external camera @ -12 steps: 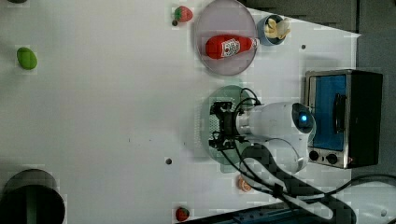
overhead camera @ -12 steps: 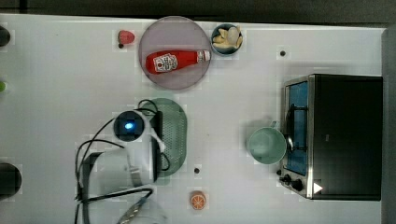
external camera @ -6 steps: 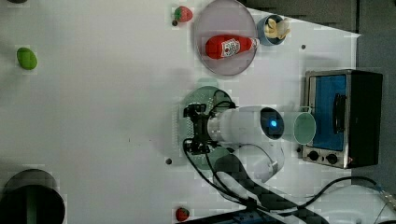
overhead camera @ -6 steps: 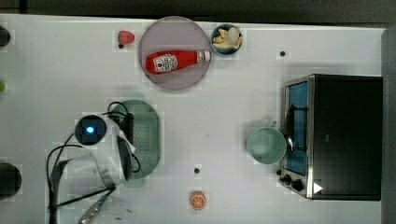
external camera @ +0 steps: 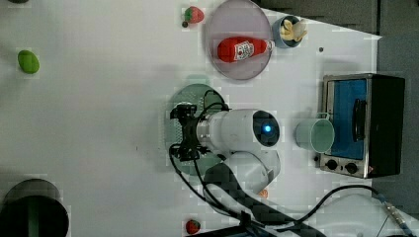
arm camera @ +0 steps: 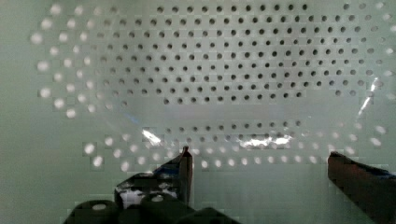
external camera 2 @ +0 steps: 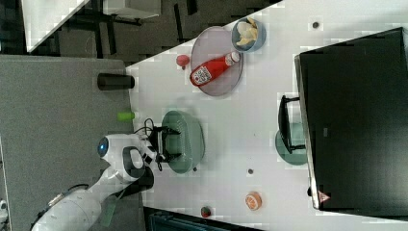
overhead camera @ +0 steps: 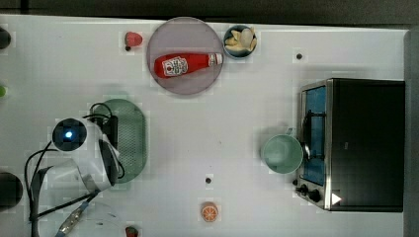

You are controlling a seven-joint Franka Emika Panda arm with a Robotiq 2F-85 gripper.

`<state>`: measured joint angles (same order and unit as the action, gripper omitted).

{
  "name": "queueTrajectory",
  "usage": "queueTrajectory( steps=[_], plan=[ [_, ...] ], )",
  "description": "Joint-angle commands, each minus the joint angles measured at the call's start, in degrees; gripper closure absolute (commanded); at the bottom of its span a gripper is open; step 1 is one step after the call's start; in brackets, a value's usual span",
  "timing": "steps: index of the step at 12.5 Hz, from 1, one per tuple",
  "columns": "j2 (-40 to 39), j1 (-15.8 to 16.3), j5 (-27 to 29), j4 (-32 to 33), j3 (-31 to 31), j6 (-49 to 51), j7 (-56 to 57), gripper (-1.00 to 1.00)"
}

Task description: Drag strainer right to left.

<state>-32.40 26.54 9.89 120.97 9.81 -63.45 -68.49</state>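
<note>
- The claw [arm camera: 257,158] stands wide open inside the strainer [overhead camera: 129,138], gripping nothing.
- The strainer's long axis apparently crosses the drag direction on the counter [overhead camera: 222,128].

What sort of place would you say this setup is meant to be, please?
Probably a mock kitchen counter set up for robot trials: a white table holding a toaster oven, a ketchup bottle on a plate, a strainer and toy fruit.

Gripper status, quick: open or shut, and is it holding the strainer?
Gripper: open, jaws spread wide down inside the strainer, clamped on nothing.
</note>
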Motion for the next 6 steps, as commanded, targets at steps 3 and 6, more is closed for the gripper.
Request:
queueTrajectory(
  steps=[3,6],
  plan=[
    [-3.16,4.88,-0.05,-6.78,-0.17,0.72,-9.15,-1.00],
    [-5.53,6.81,-0.04,-9.92,-0.15,0.70,-9.15,-1.00]
  ],
)
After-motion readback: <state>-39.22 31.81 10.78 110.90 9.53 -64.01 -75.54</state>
